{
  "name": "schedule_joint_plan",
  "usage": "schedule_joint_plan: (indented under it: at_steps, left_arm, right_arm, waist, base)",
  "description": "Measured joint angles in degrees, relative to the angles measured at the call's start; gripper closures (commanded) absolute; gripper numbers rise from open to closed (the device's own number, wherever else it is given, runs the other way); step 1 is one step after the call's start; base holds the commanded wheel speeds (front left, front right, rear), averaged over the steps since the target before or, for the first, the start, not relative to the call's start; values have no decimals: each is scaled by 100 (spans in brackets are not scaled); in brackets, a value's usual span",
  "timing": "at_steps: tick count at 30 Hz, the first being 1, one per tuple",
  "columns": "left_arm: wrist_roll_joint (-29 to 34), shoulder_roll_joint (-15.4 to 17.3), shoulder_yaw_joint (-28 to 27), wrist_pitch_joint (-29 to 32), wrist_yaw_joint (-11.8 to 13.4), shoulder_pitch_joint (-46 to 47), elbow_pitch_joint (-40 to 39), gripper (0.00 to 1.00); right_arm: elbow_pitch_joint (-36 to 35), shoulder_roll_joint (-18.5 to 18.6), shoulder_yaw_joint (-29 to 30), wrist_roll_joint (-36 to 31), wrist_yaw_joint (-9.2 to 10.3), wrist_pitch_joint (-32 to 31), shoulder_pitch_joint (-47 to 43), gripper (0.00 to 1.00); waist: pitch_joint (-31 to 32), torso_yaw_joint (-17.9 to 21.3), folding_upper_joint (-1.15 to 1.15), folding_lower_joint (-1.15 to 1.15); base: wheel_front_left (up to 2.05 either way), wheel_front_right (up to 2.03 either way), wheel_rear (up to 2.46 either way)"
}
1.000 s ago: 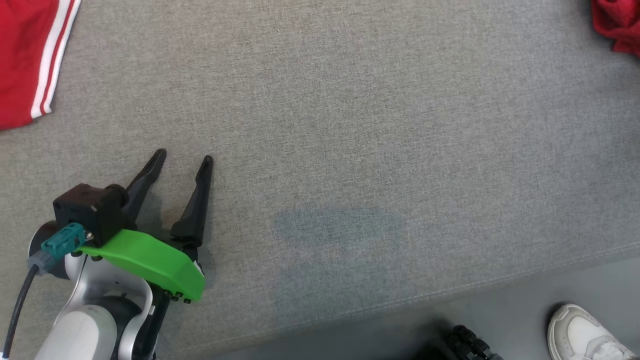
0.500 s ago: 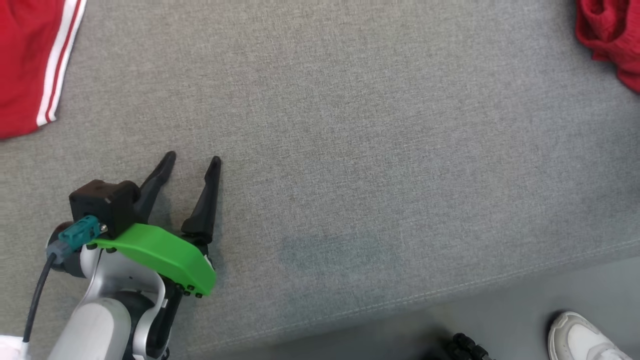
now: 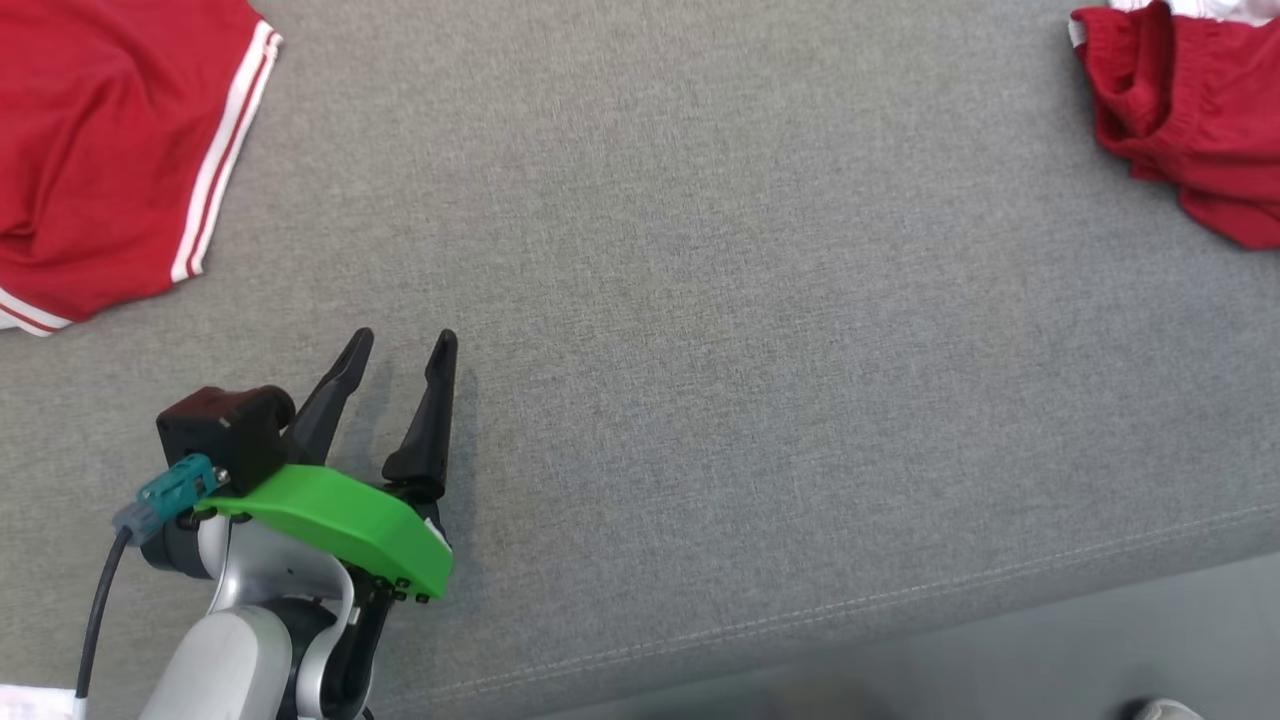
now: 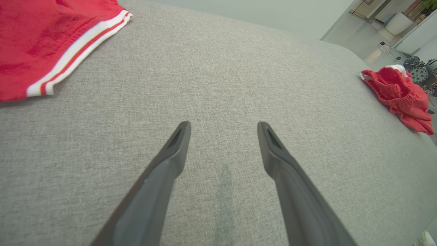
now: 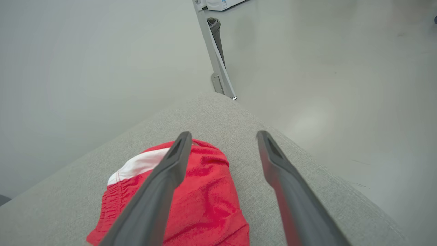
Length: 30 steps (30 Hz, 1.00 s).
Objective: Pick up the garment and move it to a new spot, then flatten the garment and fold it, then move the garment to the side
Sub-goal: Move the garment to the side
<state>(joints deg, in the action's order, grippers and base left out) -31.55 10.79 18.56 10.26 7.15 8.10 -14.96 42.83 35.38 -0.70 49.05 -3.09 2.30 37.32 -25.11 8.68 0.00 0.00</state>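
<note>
A grey woven fabric covers the tabletop (image 3: 760, 300), with a stitched seam along its near edge and pale grey floor (image 3: 1000, 660) beyond it.

Toward the far left corner lies a red garment with white stripes (image 3: 90, 170). It is spread fairly flat, and in the head view the frame cuts off its left and far parts, so what kind of garment it is cannot be told. In the left wrist view the same striped hem (image 4: 78, 51) shows a thin red line between two white bands.

Near the front edge, left of the middle, the left end effector (image 3: 404, 338) hovers over bare fabric. Its two dark fingers are spread apart with nothing between them, as the left wrist view (image 4: 223, 125) confirms. A bright green cover (image 3: 340, 520) and a teal connector (image 3: 175, 485) with a dark cable sit on its wrist.

At the far right corner a crumpled red garment (image 3: 1190, 120) lies bunched up, showing a patch of white; its upper and right parts run out of the head view. The right end effector (image 5: 224, 134) hangs above it with fingers wide apart, gripping nothing; whether the left finger touches the cloth (image 5: 208, 201) cannot be told. A slanted metal post (image 5: 218, 65) stands on the floor past that corner. Small objects (image 4: 414, 68) behind the garment in the left wrist view are too small to identify.
</note>
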Motion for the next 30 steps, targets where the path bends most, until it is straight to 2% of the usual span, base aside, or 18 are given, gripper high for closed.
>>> schedule_joint_plan:
  at_steps: [3, 8, 11, 14, 21, 27, 30]
  left_arm:
    - [-2, -46, -58, -157, 0, -53, 87, 0]
    - [5, -77, -185, -457, 0, -110, 179, 0]
    - [5, -124, -249, -641, 0, -119, 286, 0]
    - [-22, -213, -324, -810, -1, -209, 409, 0]
    - [-10, -215, -299, -1154, -65, -508, 761, 0]
    - [-33, -246, -370, -1465, -85, -855, 957, 0]
    - [-49, -246, -381, -1539, -85, -1054, 1084, 0]
  right_arm:
    - [-244, 88, 187, -24, -1, 434, -152, 0]
    - [-733, 73, 105, -296, -20, 959, -632, 0]
    - [-1050, -122, -48, -476, -32, 1226, -975, 0]
    - [-1280, -371, -265, -784, 37, 1236, -1361, 0]
    - [-1618, -829, -593, -1412, 379, 1237, -2322, 0]
    - [-2118, -1407, -479, -1546, 778, 1229, -3142, 0]
    - [-2401, -1633, -445, -1716, 836, 1228, -3493, 0]
  waist:
    - [207, -38, 0, 0]
    - [558, -146, 0, 0]
    - [768, -250, 0, 0]
    - [971, -383, 0, 0]
    - [1428, -787, 0, 0]
    - [1826, -1180, 0, 0]
    - [2019, -1384, 0, 0]
  base:
    - [0, 0, 0]
    - [0, 0, 0]
    - [0, 0, 0]
    - [0, 0, 0]
    - [0, 0, 0]
    - [0, 0, 0]
    - [0, 0, 0]
